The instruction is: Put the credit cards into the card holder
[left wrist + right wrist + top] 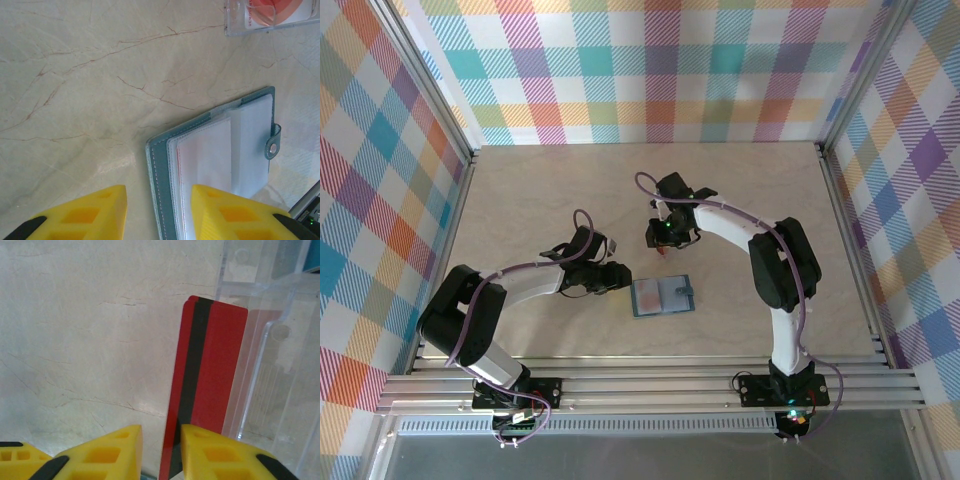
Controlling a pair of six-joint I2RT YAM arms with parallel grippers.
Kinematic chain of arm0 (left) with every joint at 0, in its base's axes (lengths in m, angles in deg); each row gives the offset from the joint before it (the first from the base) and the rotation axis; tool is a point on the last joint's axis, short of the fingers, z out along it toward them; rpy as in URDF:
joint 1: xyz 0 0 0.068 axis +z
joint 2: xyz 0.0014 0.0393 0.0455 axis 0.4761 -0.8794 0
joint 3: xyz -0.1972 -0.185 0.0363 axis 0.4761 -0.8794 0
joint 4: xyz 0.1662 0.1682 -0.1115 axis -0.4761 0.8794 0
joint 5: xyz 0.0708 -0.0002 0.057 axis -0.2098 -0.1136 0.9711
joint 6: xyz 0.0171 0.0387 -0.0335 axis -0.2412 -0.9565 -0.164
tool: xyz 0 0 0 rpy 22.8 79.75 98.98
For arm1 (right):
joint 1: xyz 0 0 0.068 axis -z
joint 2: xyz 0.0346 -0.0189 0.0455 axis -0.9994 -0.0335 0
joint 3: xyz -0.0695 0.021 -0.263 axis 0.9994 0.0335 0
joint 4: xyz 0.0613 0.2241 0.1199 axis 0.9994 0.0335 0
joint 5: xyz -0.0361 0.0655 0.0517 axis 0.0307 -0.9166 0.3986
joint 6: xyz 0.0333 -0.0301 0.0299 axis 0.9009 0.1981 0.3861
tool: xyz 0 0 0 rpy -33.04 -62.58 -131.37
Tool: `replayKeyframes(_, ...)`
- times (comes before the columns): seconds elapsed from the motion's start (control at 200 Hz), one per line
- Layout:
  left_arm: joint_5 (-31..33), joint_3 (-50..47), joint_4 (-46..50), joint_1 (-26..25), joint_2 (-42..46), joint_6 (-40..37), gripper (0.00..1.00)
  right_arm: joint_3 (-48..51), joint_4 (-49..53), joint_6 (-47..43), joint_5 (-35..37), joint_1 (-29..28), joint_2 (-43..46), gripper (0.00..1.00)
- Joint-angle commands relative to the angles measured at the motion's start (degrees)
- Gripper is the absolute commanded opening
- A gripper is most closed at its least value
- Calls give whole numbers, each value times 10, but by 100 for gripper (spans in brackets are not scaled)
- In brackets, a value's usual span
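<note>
**Marbled tabletop: red card between the right fingers, holder lying open**

Pale marbled table (540, 200), boxed in by plaid walls (650, 70), carries the card holder (662, 297), which lies open and flat between the two arms. From the left wrist, its teal cover (159, 165) faces down and its clear sleeves (210, 165) face up, with the snap tab (272, 145) on the far edge. The left gripper (159, 195) hangs over the edge of the holder nearest its own arm. Its jaws are moderately apart with nothing between them, one finger above the sleeves and the other above bare table. Whether it presses on the holder cannot be told.

The right gripper (161, 435) is farther back, just beside a clear plastic case (280, 365). A red card (220, 365) with a black stripe runs out from between its narrow-set fingers. A stepped edge at the card's top corner suggests a second card behind it. One finger meets the card and a sliver of gap shows beside the other, so I cannot tell whether the grip is firm.

The card is probably light, stiff and slick. It is best pinched across its flat faces near one short end, leaving most of its length free to slide into a sleeve. The holder looks soft and light and is likely to skid or fold, so its edge wants pinning down.
</note>
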Motion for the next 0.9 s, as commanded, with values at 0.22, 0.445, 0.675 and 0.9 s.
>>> replayKeyframes(0.22, -4, -2, -6, 5, -6, -1, 39, 13, -11, 5, -28, 7, 28, 18)
replayKeyframes(0.445, -4, -3, -5, 5, -7, -1, 39, 21, -15, 7, -33, 9, 38, 14)
replayKeyframes(0.675, -4, -3, -6, 5, -7, -1, 39, 26, -14, 7, -30, 12, 51, 10)
replayKeyframes(0.9, -5, -1, -6, 5, -7, -1, 39, 28, -13, 8, -25, 14, 54, 7)
